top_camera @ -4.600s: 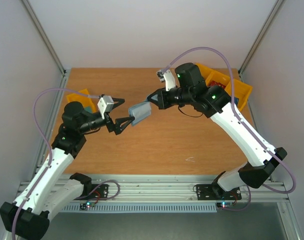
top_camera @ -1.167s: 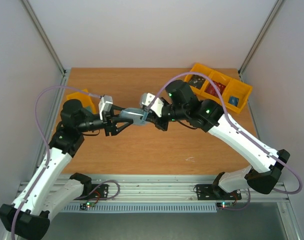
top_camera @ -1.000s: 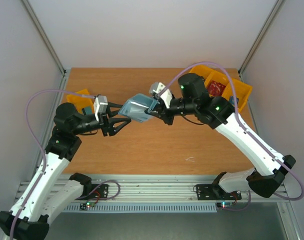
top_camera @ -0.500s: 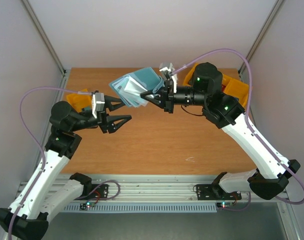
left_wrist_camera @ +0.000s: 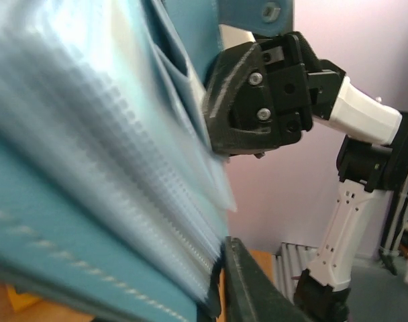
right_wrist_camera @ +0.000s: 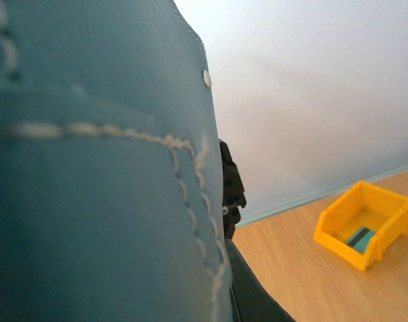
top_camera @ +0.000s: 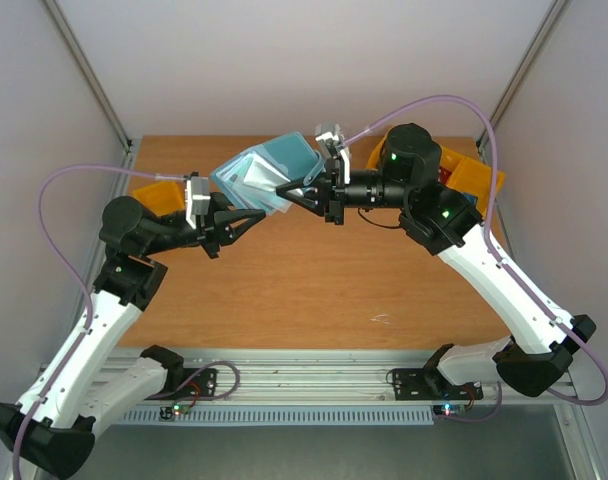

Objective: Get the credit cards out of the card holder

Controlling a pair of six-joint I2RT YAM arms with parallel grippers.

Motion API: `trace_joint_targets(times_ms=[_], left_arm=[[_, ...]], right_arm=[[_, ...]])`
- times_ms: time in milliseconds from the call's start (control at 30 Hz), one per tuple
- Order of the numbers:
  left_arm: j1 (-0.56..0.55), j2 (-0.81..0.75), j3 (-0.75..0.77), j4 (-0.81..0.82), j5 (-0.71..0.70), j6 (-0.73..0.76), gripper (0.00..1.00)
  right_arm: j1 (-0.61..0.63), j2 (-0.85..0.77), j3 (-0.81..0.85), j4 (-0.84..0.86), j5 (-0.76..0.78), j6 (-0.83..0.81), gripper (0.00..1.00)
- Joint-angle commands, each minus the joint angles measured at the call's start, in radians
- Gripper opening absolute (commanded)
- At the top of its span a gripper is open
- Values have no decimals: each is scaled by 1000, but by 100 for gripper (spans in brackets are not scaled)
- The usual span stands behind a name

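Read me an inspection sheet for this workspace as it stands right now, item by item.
Surface: wooden table, with a small pale mark near the front.
Job's things: card holder held in the air, clear sleeves fanned open. One teal card seen outside it, in the left yellow bin.
Clutter: left yellow bin holding a flat teal card; right yellow bin partly hidden behind the arm.
Pincers: right pincer shut on the card holder; left pincer at its lower edge, grip unclear.
Cables: purple cables, one looping off each arm, above the table.
Surroundings: pale walls, metal frame posts.
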Motion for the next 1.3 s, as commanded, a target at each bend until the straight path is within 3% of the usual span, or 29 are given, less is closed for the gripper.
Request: trace_joint_targets(times_ms=[0, 133, 367, 400, 500, 633, 667, 767, 833, 900, 967, 1100, 1167, 1267], left_arm=[[-18, 6, 29, 76, 8, 7, 13], [-23, 12, 31, 73, -1, 5, 21], [-22, 20, 34, 66, -7, 2, 24], [-22, 20, 34, 65, -6, 4, 23], [-22, 19, 33, 60, -4, 8, 2], [-22, 13, 25, 27, -21, 7, 0], [-22, 11, 23, 4, -48, 7, 0], [-22, 4, 17, -121, -285, 17, 0], [-22, -2, 11, -255, -462, 60, 0], [-22, 8, 7, -407, -638, 203, 0], [-22, 44, -17, -560, -847, 493, 0], [-22, 88, -120, -588, -1188, 977, 0], [-22, 89, -89, -628, -1217, 1036, 0], [-22, 104, -27, -688, -1168, 936, 0]], right_arm=[[4, 11, 4, 10, -6, -14, 1], [9, 22, 19, -21, 3, -40, 1], [26, 43, 41, -61, 9, -81, 1], [28, 47, 44, -64, 7, -83, 1], [30, 52, 49, -65, -1, -88, 1], [29, 41, 46, -71, 23, -99, 2], [28, 38, 47, -84, 53, -104, 6], [17, 32, 53, -167, 213, -118, 34], [3, 32, 67, -243, 323, -123, 45], [-9, 31, 80, -321, 430, -129, 53], [-11, 32, 92, -393, 518, -148, 57], [-10, 32, 87, -464, 557, -157, 58], [-7, 37, 72, -453, 528, -142, 56], [35, 53, 53, -407, 511, -143, 58]])
